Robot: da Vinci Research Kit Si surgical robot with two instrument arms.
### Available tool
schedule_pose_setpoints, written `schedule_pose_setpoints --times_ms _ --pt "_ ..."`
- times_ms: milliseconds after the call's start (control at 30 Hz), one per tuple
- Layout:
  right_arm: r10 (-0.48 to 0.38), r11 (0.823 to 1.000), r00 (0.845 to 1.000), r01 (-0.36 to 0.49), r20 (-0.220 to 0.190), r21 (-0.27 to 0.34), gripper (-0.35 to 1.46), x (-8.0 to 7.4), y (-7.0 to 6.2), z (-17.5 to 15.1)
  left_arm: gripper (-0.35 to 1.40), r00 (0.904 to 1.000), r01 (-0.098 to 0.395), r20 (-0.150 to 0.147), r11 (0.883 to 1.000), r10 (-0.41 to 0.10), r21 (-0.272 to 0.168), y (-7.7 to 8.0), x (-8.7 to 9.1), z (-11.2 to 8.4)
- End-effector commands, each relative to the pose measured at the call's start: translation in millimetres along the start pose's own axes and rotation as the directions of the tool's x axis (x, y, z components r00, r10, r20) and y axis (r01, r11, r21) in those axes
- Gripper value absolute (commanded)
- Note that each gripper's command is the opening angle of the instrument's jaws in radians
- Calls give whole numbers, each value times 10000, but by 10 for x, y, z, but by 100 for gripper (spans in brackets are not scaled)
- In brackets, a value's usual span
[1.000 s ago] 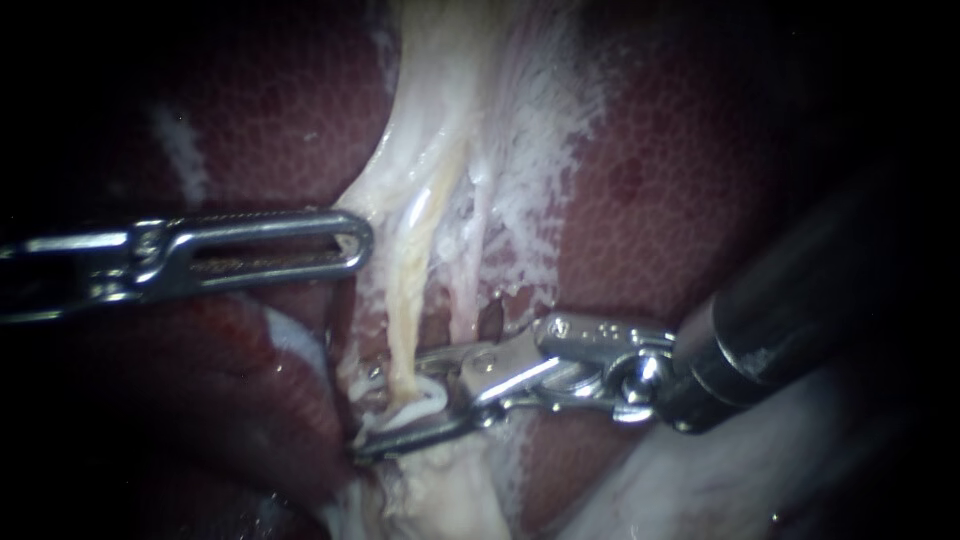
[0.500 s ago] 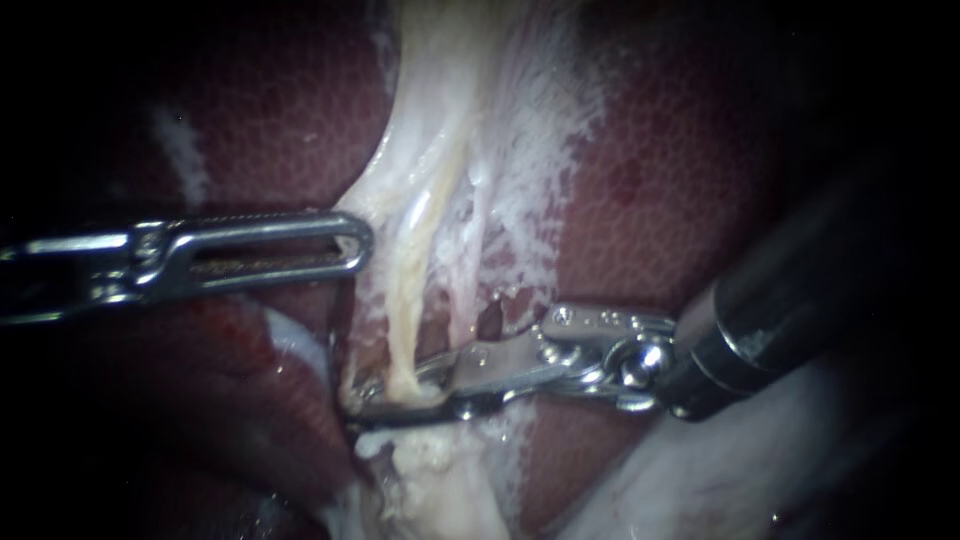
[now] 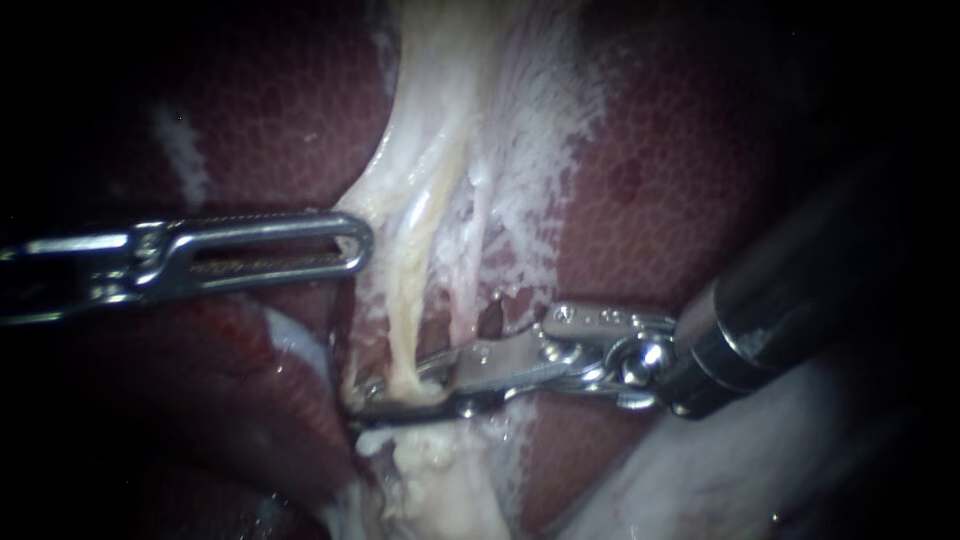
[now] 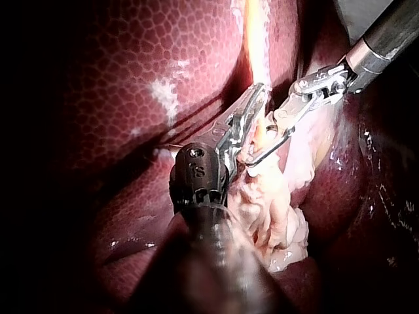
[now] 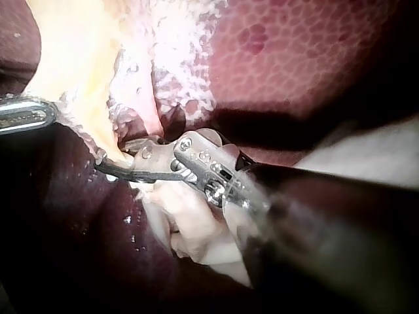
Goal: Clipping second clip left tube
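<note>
nearest to us a ragged lump of pale tissue [image 3: 430,480] lies just under the working spot. right behind it the right instrument [image 3: 368,402], reaching in from the right, has closed. a second ago its jaws stood spread either side of the left tube with a white clip showing between them. half a second ago they came together, and now they are pinching the left tube [image 3: 405,325] low down, close to that lump, with no further shift. the clip is hidden inside the metal now, so i can't say whether it has locked. to my eye the squeeze is done or nearly so, and what remains is to open and back away without dragging the tube. i make out the white end of another clip just below the jaws. farther off to the left, the left instrument [image 3: 352,243] hasn't budged. its jaws are pressed together on the edge of the pale sheet [image 3: 430,120], drawing it leftward so the tube stays taut. behind everything lies the dark red liver [image 3: 670,200].
</note>
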Motion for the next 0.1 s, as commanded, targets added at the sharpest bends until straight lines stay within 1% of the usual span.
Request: schedule_pose_setpoints --times_ms 33,100 --pt "-3 10000 10000 3 1 -3 -35 0 0 0 -35 10000 -3 2 10000 3 3 0 0 0" --pt "-3 10000 10000 3 1 -3 -35 0 0 0 -35 10000 -3 2 10000 3 3 1 0 1"
